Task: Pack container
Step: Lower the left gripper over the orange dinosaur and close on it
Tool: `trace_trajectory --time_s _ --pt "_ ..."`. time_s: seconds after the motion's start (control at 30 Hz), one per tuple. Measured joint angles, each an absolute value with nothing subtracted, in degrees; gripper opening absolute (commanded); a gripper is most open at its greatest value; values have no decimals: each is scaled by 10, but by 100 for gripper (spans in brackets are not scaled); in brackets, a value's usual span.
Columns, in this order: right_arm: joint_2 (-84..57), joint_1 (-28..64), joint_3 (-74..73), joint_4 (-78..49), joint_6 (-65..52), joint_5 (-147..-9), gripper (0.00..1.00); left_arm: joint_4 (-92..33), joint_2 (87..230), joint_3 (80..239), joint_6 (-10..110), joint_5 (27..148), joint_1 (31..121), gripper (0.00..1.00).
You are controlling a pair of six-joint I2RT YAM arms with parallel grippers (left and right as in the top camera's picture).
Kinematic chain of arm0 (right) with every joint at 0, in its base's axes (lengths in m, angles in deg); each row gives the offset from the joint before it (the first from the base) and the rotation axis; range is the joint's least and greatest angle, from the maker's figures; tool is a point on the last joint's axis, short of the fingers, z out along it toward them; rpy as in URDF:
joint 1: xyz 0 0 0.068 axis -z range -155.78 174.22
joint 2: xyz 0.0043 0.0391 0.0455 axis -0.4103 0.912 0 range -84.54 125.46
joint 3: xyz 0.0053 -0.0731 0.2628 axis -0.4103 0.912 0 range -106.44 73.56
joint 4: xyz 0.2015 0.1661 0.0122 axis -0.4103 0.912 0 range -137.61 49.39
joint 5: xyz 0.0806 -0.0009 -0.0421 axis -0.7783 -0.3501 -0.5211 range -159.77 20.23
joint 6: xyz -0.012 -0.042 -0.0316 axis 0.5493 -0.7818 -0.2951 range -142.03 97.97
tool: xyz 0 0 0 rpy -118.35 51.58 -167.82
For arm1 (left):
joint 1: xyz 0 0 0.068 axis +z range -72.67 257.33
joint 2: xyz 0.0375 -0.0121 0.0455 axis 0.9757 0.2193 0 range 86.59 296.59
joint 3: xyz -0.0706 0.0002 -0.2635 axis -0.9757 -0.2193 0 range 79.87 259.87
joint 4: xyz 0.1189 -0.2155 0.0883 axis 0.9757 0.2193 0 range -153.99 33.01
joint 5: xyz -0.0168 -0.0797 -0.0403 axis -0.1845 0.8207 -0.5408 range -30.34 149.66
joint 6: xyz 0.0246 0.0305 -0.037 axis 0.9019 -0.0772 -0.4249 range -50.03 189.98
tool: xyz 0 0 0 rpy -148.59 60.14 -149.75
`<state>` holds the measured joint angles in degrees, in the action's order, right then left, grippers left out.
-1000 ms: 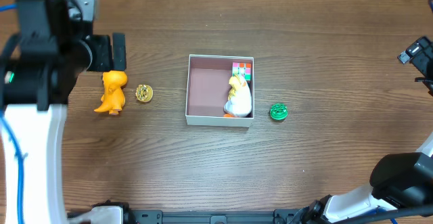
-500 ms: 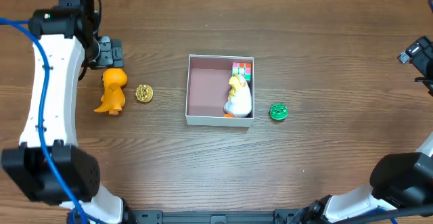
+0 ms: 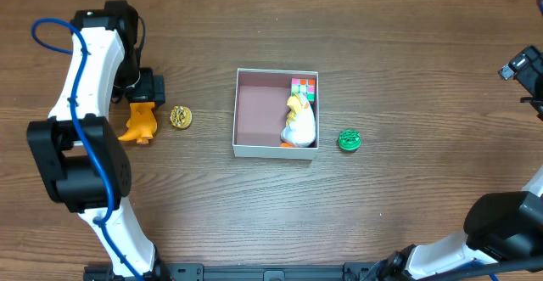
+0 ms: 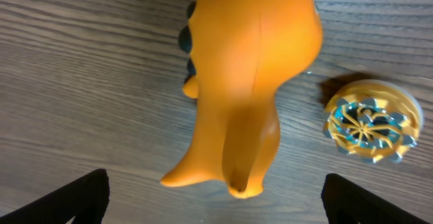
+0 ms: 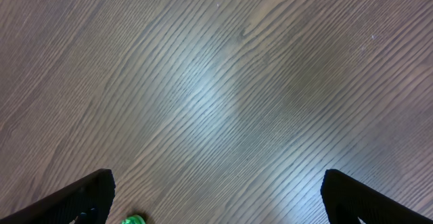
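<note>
My left gripper (image 4: pixel 225 200), jaws wide apart, hangs over the orange dinosaur (image 4: pixel 247 82), lined up to grasp it for the container (image 3: pixel 259 111). My right gripper (image 5: pixel 216 198) idles, jaws apart.

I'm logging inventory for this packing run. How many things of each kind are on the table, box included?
Animal figures: 2 (orange dinosaur, white duck)
Round discs: 2 (gold disc, green disc)
Colourful cube: 1
Container: 1
Total: 6
</note>
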<state>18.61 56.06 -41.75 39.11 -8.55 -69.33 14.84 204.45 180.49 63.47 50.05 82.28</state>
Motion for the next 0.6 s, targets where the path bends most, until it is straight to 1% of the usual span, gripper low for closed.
trace_trajectory --time_s 0.6 --pt "186 561 -417 391 -86 -693 100 134 2096 1805 673 537 867 100"
